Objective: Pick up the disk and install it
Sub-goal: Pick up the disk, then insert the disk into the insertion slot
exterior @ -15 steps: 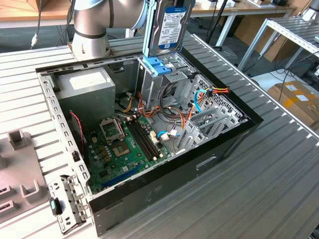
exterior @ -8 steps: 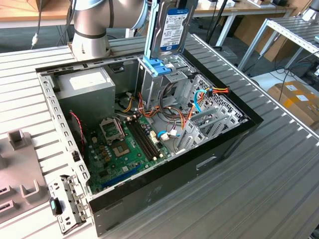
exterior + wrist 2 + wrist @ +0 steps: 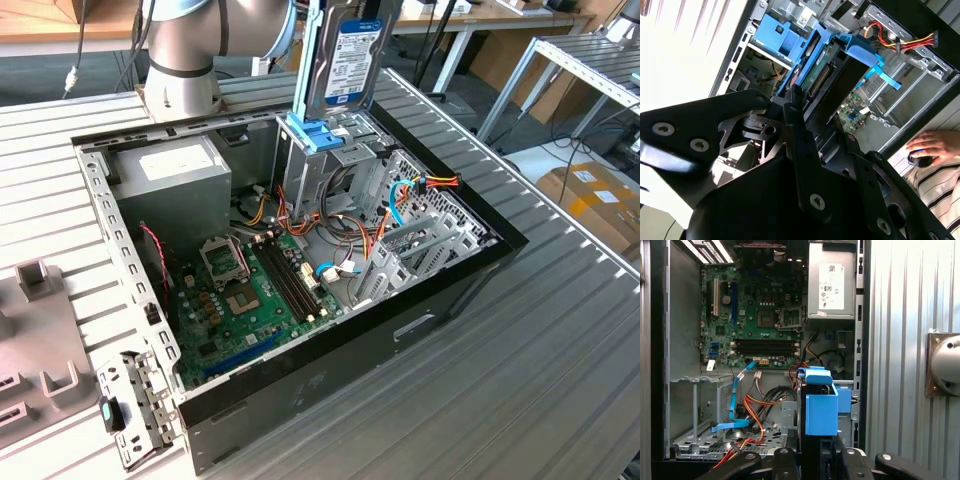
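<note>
Our gripper [image 3: 816, 456] is clamped on the disk [image 3: 350, 55], which hangs upright with its lower end at the blue bracket [image 3: 312, 133] atop the cage [image 3: 300, 172]; we cannot tell if they touch. We judge that a tilted descent could jam a rail against bracket or cage wall, and farther in the cables [image 3: 440, 182] could snag
</note>
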